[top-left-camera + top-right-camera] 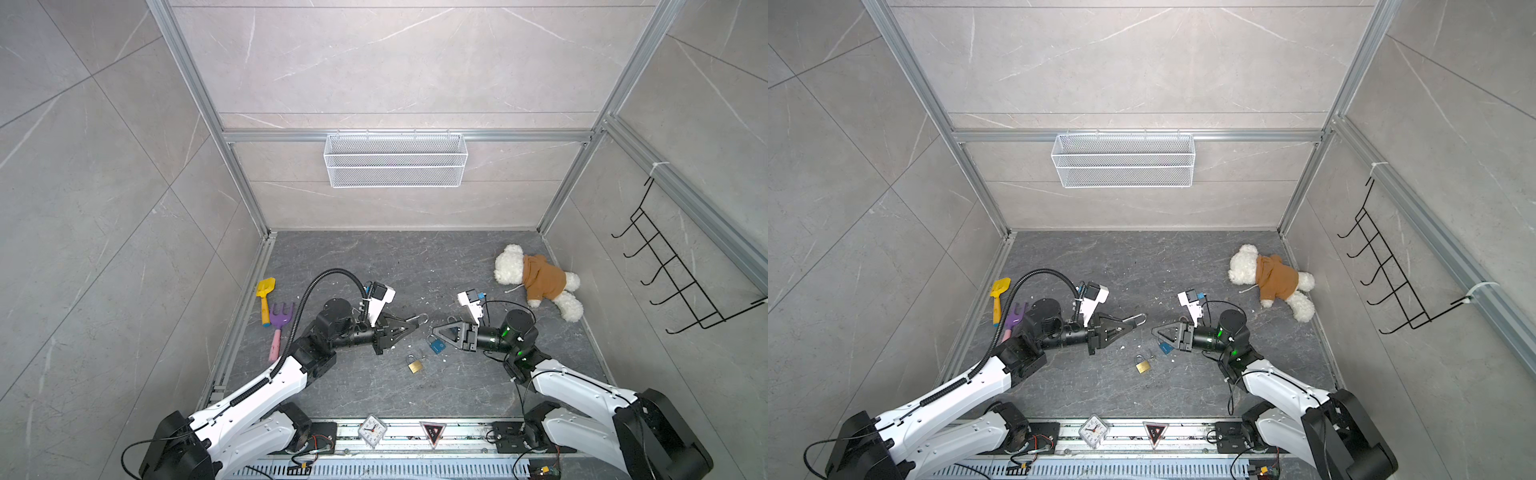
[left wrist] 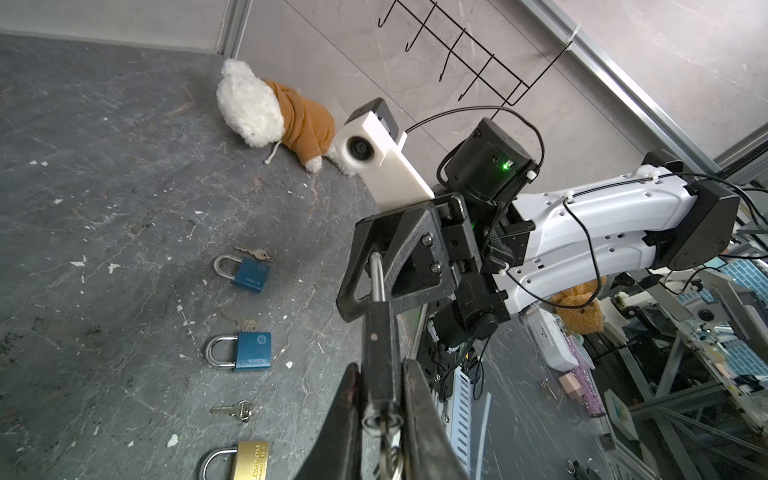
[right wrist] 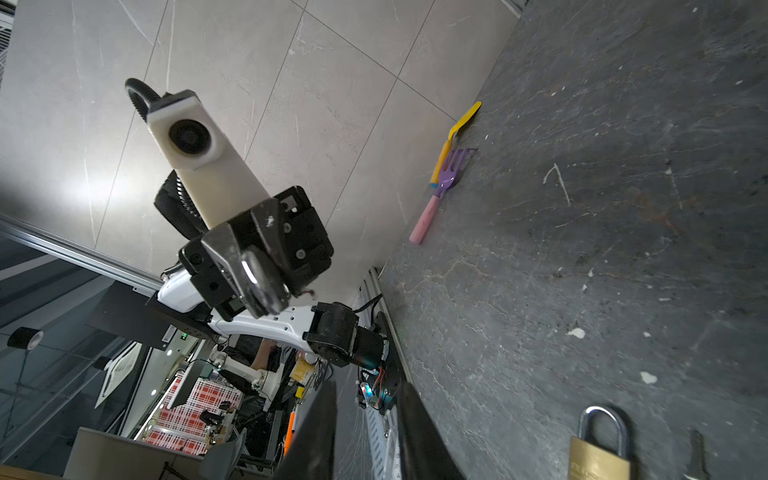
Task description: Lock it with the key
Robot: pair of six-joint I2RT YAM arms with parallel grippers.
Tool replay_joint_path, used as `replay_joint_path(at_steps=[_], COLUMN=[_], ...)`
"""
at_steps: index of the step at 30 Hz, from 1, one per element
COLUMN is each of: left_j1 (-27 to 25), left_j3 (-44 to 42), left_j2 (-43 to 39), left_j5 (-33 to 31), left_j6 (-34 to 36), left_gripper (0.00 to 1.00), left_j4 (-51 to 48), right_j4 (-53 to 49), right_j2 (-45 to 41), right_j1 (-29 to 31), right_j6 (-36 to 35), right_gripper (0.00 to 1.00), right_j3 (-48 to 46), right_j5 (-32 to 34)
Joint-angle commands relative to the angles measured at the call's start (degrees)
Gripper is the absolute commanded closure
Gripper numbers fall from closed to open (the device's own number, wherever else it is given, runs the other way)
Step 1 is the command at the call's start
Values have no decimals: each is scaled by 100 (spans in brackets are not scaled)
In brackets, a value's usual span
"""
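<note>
- Two arms face off over the bench (image 1: 415, 266); left fingers (image 2: 424, 415) clenched on black padlock (image 2: 379, 332), held in the air.
- Shackle (image 2: 377, 274) points toward right fingers (image 3: 419, 432), near, spread, empty.
- Key (image 2: 384, 422) sits in padlock's base, wrist-side.

Floor (image 1: 415, 257): toy shovel (image 1: 265, 291) and rake (image 1: 279, 328) by left edge; teddy bear (image 1: 536, 278) far right corner; padlocks (image 1: 414, 365) centre-front.

Both arms reach inward, grippers facing tip to tip, apart. The left gripper (image 1: 412, 323) clamps a padlock (image 2: 380, 349); the right gripper (image 1: 436, 329) has jaws slightly parted, empty.
</note>
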Motion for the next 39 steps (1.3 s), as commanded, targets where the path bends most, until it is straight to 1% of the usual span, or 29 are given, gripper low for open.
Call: replay_joint_path(at_steps=[1,6,10,16,25,27,30,39], left_j1=[48,52,56,54,57,56,56,52], left_j3=[333,374,383,343,381,382,382,417], left_j2=[101,327,421,451,562,603,609,604], left_j5=[613,931,1166,1261,1323,1335,1346,1351], left_j6=[111,39,-26,-58,-67,-81,-102,-111], left_gripper=[100,100,100,100,100,100,100,100], left_j4=[-64,52,188,259,329,354,407,437], right_j4=[-769,-1581,-1703,-1333,-301,-158,-87,-122], right_j2=[-392,-662,-691,-631,-419,-395,-345,-288], right_j1=[-42,-31,-36,-28,-31,-31,-31,-30], right_j6=[-632,-1132,-1223,-1000,-478,-408,-364,-389], right_gripper=[64,63,65,68,69,73,76,76], right_j3=[299,535,601,593,369,343,338,290], right_j5=[-121,-150,-171,-313,-601,-612,-658,-659])
